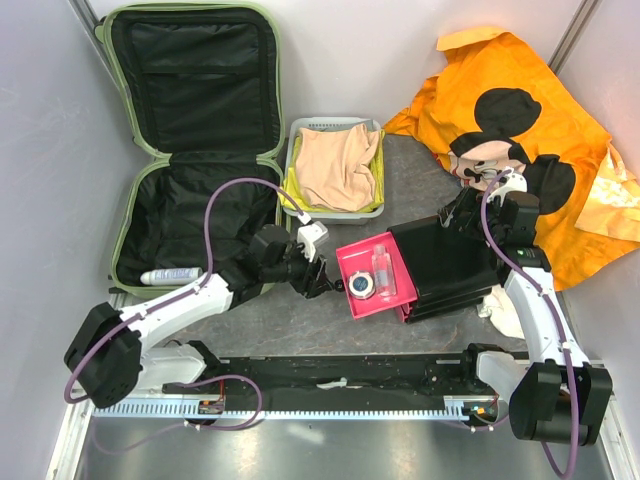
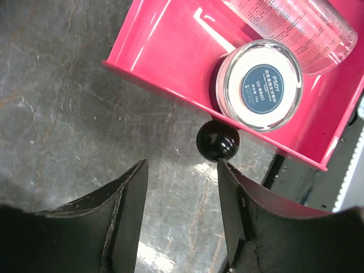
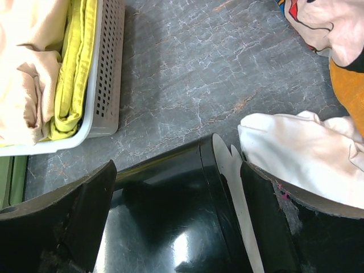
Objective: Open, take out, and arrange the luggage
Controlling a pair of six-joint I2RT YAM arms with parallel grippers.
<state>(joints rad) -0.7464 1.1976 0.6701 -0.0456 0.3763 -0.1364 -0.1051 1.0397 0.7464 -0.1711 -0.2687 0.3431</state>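
Left gripper [image 2: 182, 170]: jaws apart, empty, drawer knob [image 2: 217, 140] just ahead of tips; luggage [image 1: 190, 100] open, near, behind jaws. Right gripper [image 3: 176, 170]: jaws wide, straddling black box [image 3: 170, 227] edge; luggage well apart, left-finger side.

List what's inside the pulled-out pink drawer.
A round jar with a dark label and a clear bottle on its side lie in the pink drawer. Any part still inside the black box is covered.
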